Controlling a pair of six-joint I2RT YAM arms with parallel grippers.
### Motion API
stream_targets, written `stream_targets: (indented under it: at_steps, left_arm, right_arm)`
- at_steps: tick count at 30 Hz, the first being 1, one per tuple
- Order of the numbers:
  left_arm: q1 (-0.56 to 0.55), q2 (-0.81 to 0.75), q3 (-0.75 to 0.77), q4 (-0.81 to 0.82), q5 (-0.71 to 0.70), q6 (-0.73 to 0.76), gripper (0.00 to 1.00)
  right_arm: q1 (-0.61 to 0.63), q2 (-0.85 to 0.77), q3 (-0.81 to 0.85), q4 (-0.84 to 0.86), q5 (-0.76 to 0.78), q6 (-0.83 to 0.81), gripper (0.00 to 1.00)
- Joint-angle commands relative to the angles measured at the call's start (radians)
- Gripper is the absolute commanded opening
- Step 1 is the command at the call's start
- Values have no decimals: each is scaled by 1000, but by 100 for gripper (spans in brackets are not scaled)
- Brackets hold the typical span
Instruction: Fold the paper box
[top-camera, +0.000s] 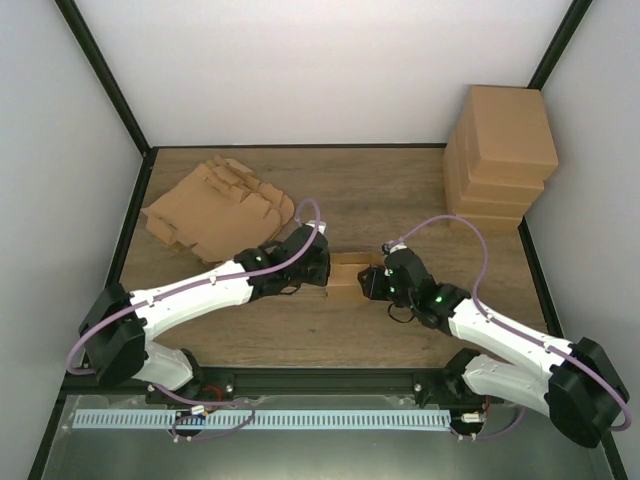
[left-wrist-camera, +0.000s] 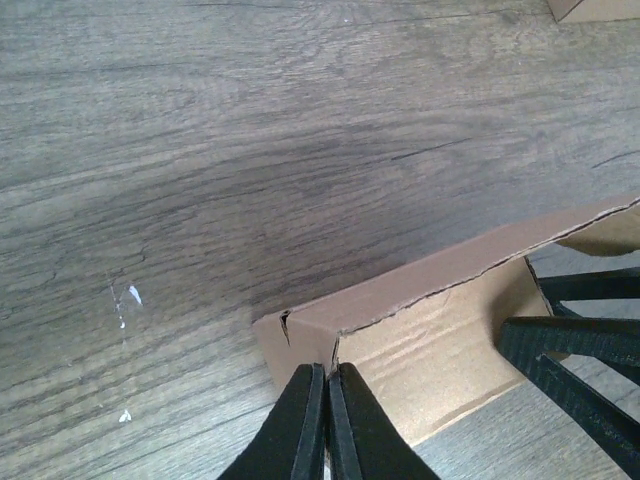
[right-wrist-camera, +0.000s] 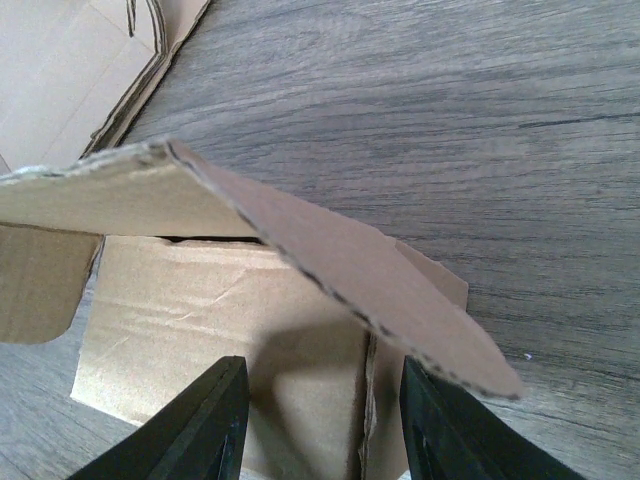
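The paper box (top-camera: 345, 272), a small partly folded piece of brown cardboard, lies mid-table between both arms. My left gripper (top-camera: 322, 272) meets its left end. In the left wrist view that gripper (left-wrist-camera: 328, 368) is shut, pinching the thin upright wall at a corner of the box (left-wrist-camera: 440, 330). My right gripper (top-camera: 368, 283) is at the box's right end. In the right wrist view it (right-wrist-camera: 322, 375) stands part open, with an upright edge of the box's wall between its fingers. A raised flap (right-wrist-camera: 330, 260) slants just above them. The right gripper's fingers (left-wrist-camera: 570, 340) also show in the left wrist view.
A loose pile of flat cardboard blanks (top-camera: 215, 205) lies at the back left, its edge also in the right wrist view (right-wrist-camera: 60, 60). A stack of folded boxes (top-camera: 500, 155) stands at the back right corner. Black frame posts and white walls enclose the table.
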Motion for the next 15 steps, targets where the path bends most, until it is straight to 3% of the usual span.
stream_targets:
  at_steps: [1,15]
  left_arm:
    - [4,21,17,6,36,-33,4]
    - [3,82,77,-45,70,-151,4]
  right_arm:
    - [7,3,37,-3,8,3,43]
    - [7,6,30,3,3,4,43]
